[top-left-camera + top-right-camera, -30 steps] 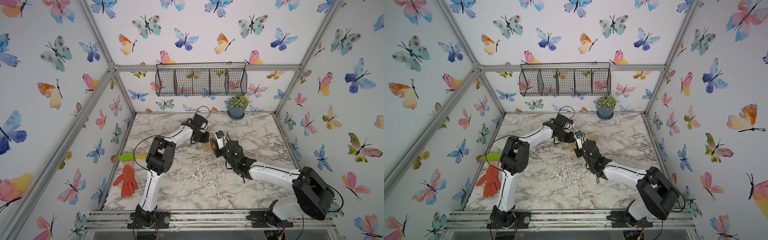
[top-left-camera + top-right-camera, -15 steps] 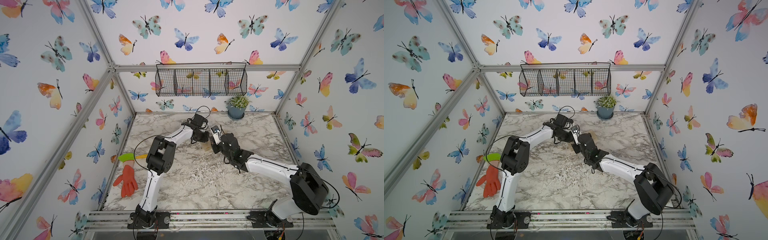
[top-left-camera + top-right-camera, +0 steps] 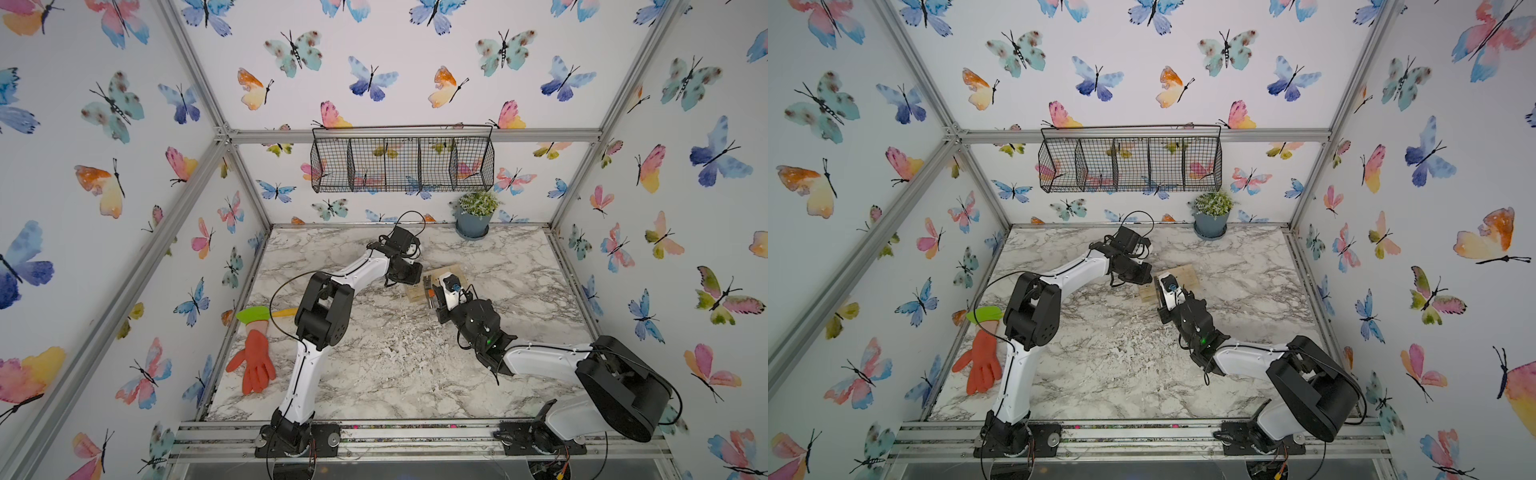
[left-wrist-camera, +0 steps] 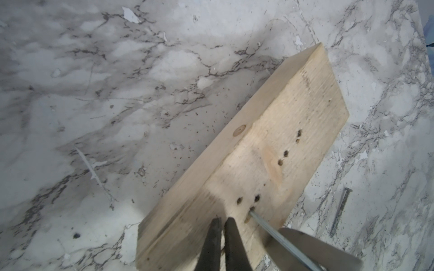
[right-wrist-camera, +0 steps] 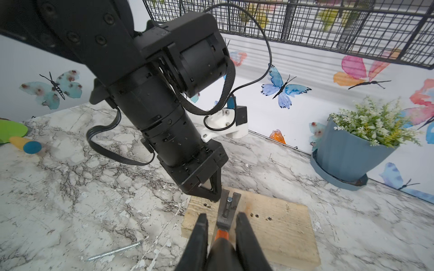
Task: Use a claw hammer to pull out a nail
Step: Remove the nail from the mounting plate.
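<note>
The claw hammer has its silver forked claw hooked round the nail. My right gripper is shut on its black handle below the orange neck. The nail leans out of a hole in the wooden block, its shank running up into the claw. My left gripper is shut, with its fingertips pressed on the block's top beside the nail. In both top views the two grippers meet over the block at mid-table.
A loose nail lies on the marble beside the block. A blue potted plant stands at the back, below a wire basket on the wall. An orange glove and a green-and-yellow tool lie at the left edge.
Holding the hammer, the right arm reached toward the back of the table half a second ago and has drawn back toward the front. The left arm has not moved.
</note>
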Controlling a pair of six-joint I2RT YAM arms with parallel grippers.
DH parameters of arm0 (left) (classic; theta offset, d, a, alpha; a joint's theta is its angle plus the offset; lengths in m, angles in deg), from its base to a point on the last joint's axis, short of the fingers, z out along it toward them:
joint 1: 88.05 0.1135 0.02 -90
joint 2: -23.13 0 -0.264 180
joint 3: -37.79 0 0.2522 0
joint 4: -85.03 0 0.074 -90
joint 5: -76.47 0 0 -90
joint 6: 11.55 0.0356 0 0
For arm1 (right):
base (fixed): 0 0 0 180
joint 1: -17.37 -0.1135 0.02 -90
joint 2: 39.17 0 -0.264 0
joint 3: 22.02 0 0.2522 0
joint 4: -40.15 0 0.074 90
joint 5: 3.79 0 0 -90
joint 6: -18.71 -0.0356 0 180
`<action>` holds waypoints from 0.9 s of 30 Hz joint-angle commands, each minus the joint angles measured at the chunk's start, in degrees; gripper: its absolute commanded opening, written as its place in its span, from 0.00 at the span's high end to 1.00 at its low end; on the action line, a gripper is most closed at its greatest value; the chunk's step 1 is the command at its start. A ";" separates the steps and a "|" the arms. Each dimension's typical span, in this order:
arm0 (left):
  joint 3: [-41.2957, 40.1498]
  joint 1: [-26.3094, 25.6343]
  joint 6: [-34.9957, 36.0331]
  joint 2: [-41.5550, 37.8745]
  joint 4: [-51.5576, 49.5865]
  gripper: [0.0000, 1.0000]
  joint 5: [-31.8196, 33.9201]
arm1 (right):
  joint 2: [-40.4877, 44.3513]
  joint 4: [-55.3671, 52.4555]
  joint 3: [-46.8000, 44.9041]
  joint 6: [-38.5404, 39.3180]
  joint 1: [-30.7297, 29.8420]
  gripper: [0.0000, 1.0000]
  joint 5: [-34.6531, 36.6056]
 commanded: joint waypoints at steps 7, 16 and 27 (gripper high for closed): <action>-5.47 0.11 1.03 12.82 -15.43 0.91 11.10 | 7.14 -1.64 6.07 2.41 -1.22 0.97 -3.62; -5.30 0.02 1.28 12.92 -15.48 0.91 10.83 | 5.71 8.45 -2.05 -0.07 -1.33 0.97 -1.88; -5.02 0.02 1.51 13.07 -15.52 0.91 10.66 | 2.82 10.60 -7.08 -4.60 -1.53 0.97 2.29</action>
